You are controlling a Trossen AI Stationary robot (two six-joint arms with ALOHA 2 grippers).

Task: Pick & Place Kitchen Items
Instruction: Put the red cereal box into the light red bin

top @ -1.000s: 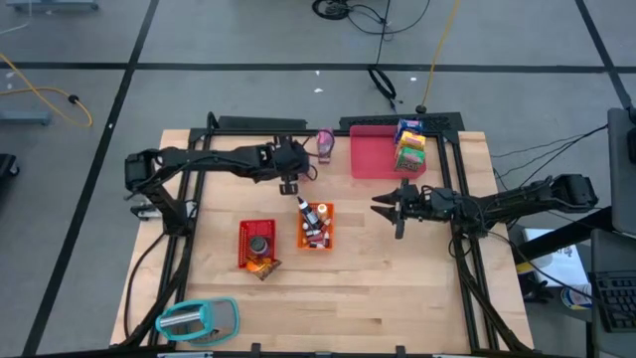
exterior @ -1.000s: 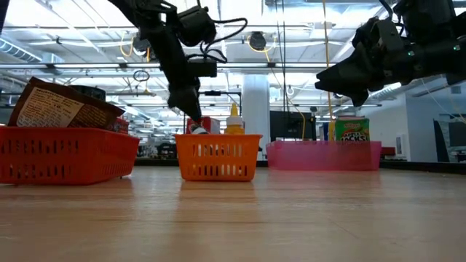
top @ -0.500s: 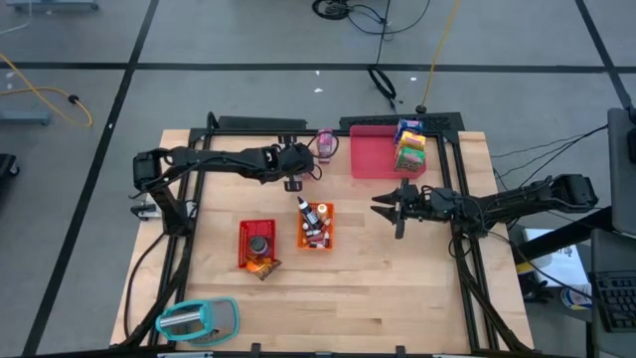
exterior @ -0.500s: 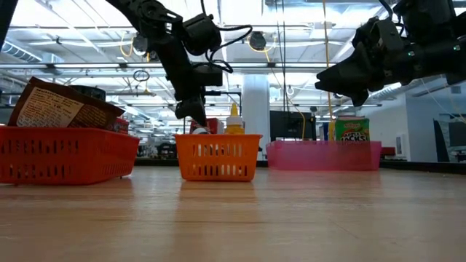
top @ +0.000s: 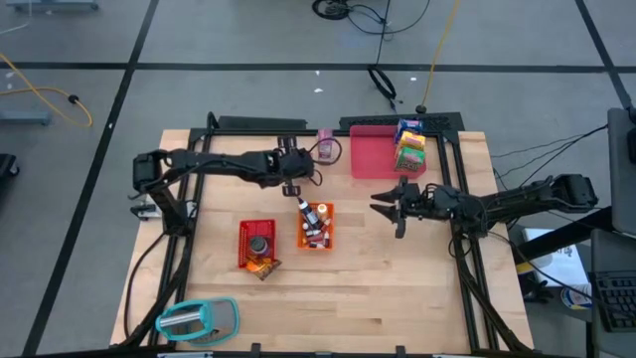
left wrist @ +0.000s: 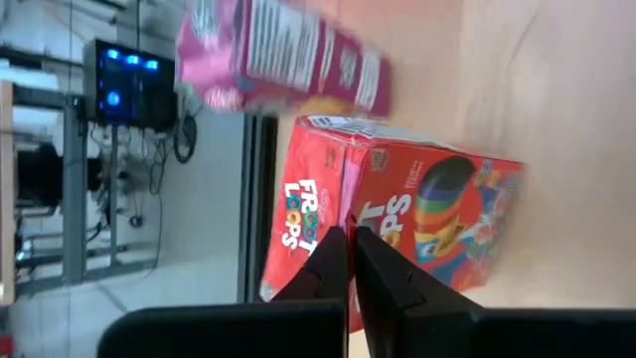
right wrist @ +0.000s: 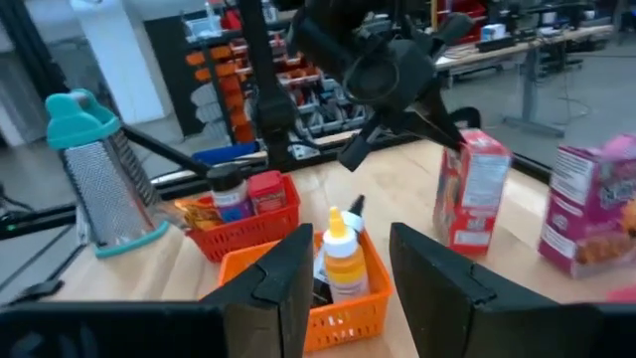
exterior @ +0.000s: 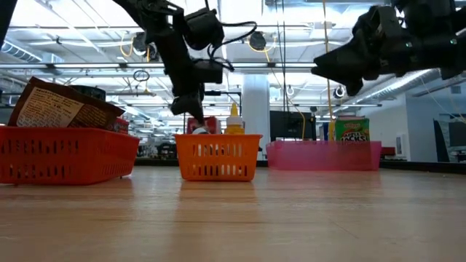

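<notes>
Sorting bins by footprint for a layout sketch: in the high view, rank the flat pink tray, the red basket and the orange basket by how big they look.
1. Flat pink tray, clearly the largest.
2. Red basket and orange basket: these look about alike from above, the red one perhaps slightly larger, so I would not rank them apart.

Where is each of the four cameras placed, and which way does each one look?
High view: overhead, looking down on table, both arms.
Low view: tabletop level, facing the orange bin; arms enter from above.
Left wrist view: past the shut left gripper at the Froot Loops box.
Right wrist view: past the right gripper at the same orange bin, shared with low view.
</notes>
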